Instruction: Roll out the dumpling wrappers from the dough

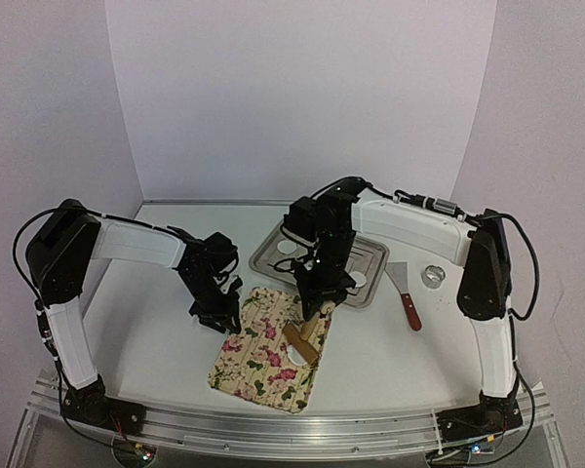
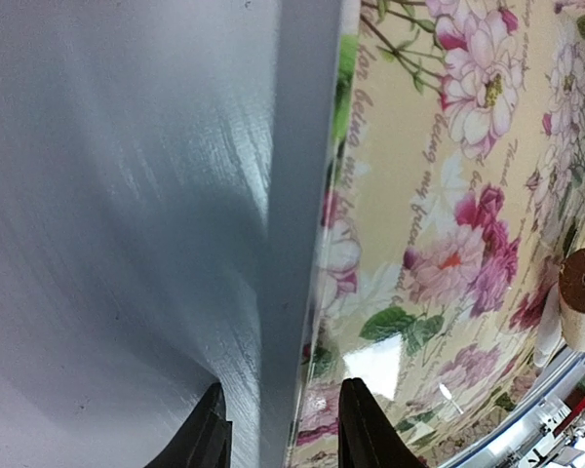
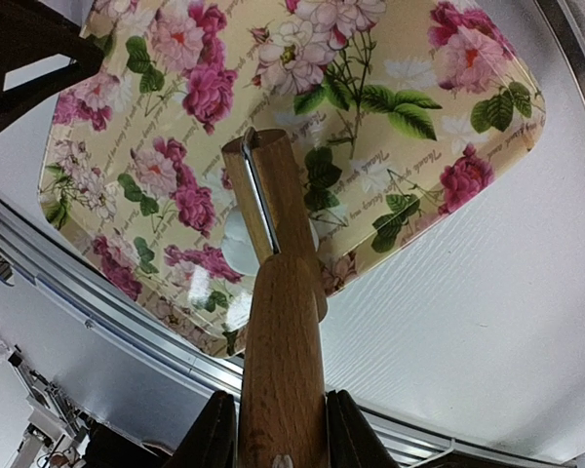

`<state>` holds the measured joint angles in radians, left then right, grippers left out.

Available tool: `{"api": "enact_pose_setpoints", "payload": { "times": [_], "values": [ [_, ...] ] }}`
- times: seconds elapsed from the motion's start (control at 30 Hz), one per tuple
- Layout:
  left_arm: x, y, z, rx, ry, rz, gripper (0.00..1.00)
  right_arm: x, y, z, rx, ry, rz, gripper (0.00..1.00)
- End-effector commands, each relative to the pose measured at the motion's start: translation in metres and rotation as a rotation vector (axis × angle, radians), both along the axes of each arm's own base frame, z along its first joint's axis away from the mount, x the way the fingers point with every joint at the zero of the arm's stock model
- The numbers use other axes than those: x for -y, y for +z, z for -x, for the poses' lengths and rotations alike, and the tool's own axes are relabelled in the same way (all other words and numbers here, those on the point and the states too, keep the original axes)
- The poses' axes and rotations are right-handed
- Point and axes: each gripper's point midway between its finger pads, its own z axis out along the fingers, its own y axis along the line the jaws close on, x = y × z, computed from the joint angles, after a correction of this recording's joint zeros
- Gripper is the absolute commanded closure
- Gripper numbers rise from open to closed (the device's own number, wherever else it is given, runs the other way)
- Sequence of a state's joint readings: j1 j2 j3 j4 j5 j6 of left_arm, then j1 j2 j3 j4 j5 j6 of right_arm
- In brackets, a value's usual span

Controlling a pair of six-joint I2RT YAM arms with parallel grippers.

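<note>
A floral cutting board [image 1: 258, 366] lies in front of the arms. My right gripper [image 1: 317, 292] is shut on the handle of a wooden rolling pin [image 1: 300, 341], whose head rests on the board. In the right wrist view the pin [image 3: 281, 322] fills the gap between the fingers of that gripper [image 3: 283, 441], and a small white piece of dough [image 3: 236, 244] shows under its head. My left gripper [image 1: 214, 314] stands open at the board's left edge. Its fingers [image 2: 207, 441] straddle that edge of the board [image 2: 448, 195], gripping nothing. Two dumpling wrappers [image 1: 288, 250] lie in the metal tray [image 1: 269, 263].
A scraper with a red-brown handle [image 1: 408, 300] lies right of the tray, and a metal ring cutter [image 1: 434, 276] stands beyond it. White walls close the table's back and sides. The aluminium rail [image 1: 302, 429] runs along the near edge.
</note>
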<state>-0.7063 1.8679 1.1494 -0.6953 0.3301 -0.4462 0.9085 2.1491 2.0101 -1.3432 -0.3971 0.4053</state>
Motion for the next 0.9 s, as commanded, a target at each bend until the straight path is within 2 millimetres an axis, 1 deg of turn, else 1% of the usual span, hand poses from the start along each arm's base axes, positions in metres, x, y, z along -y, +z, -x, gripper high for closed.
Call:
{"api": "enact_pose_setpoints", "payload": {
  "times": [0.0,0.23,0.4,0.43,0.47,0.63,0.87],
  "values": [
    [0.005,0.001,0.002,0.003,-0.008,0.031,0.57,0.015,0.001,0.01,-0.046,0.009,0.084,1.0],
    [-0.003,-0.012,0.005,-0.007,-0.022,-0.015,0.8,0.019,-0.011,0.012,-0.064,0.016,0.121,1.0],
    [-0.006,-0.017,0.006,-0.008,-0.022,-0.032,0.96,0.032,-0.029,0.019,-0.092,0.019,0.179,1.0],
    [-0.006,-0.018,0.007,-0.011,-0.022,-0.031,0.98,0.034,-0.033,0.02,-0.098,0.019,0.186,1.0],
    [-0.006,-0.019,0.007,-0.012,-0.021,-0.029,1.0,0.036,-0.038,0.022,-0.106,0.018,0.193,1.0],
    [-0.006,-0.023,0.009,-0.021,-0.018,-0.025,1.0,0.039,-0.055,0.028,-0.132,0.007,0.209,1.0],
    [-0.006,-0.025,0.009,-0.025,-0.017,-0.026,1.0,0.054,-0.077,0.035,-0.152,-0.014,0.279,1.0]
  ]
}}
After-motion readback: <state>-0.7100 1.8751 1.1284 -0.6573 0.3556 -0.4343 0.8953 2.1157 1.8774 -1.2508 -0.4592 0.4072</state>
